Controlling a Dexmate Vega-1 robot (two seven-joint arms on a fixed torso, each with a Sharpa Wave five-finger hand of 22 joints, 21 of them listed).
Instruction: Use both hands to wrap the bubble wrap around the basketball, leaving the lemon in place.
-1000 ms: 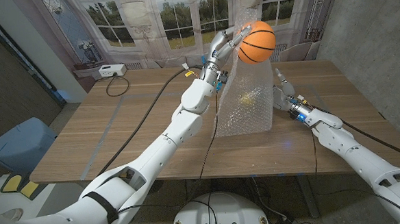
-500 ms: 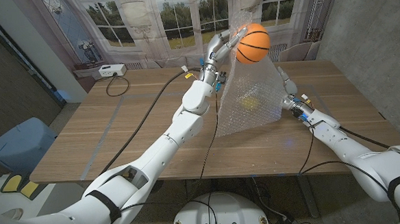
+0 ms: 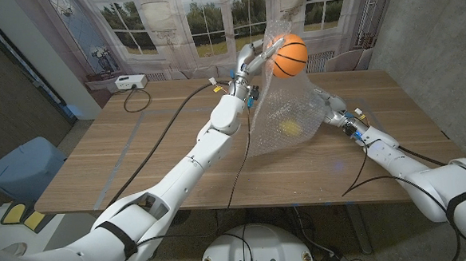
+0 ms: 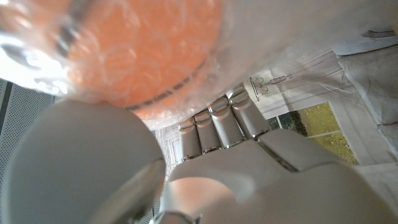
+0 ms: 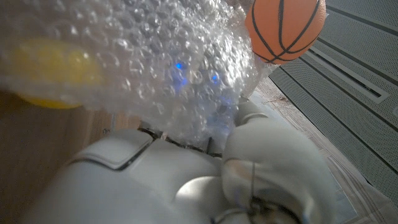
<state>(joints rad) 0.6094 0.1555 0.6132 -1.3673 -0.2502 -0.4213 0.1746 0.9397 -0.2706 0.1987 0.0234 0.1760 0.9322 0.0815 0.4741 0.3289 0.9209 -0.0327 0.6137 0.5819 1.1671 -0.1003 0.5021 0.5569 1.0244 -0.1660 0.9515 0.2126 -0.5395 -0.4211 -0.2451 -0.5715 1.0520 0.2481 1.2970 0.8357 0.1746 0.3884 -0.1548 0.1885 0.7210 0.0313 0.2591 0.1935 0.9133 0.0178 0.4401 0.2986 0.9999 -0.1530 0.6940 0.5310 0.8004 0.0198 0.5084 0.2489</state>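
Head view, basketball (image 3: 288,56): raised well above the bench (image 3: 154,143); left hand (image 3: 253,59) grips it through bubble wrap (image 3: 284,116)
Bubble wrap: hangs from basketball down toward bench; lower edge between right hand's (image 3: 334,114) nearly closed fingers
Lemon (image 3: 290,128): hanging above bench below basketball, behind the sheet

Basketball (image 3: 288,56) above lemon (image 3: 290,128), bubble wrap (image 3: 284,112) draped between them

Raised basketball (image 3: 287,55), draped bubble wrap (image 3: 284,112), lemon (image 3: 290,128)
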